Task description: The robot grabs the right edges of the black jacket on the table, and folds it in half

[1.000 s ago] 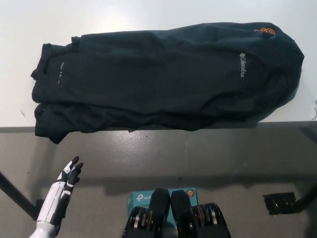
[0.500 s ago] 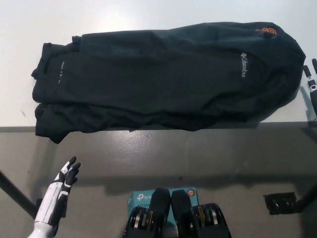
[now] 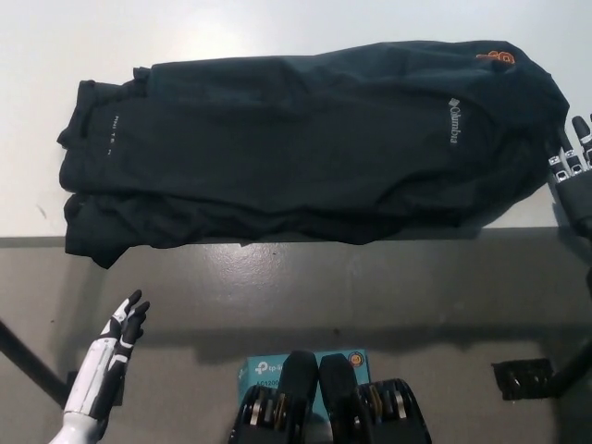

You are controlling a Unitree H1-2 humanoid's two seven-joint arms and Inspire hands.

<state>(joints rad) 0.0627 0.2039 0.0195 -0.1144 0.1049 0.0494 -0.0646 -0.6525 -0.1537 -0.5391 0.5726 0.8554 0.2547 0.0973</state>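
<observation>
Your right robot hand (image 3: 573,162) has come into sight at the right edge over the last second; a second ago it was out of view, and now it sits just beside the right end of the black jacket (image 3: 305,143), fingers apart and holding nothing. I judge this to be the reach for the right edges, with the grasp not yet made and the fold not begun. The jacket itself lies spread lengthwise across the white worktop (image 3: 277,32), its near hem hanging slightly over the near edge, and it has not shifted. Your left robot hand (image 3: 116,347) rests low at the near left, below the worktop, fingers extended and empty; it has barely moved. On the jacket you can read a white "Columbia" logo (image 3: 453,122) near the right end, and an orange mark (image 3: 499,57) at the far right corner, too small to read.
</observation>
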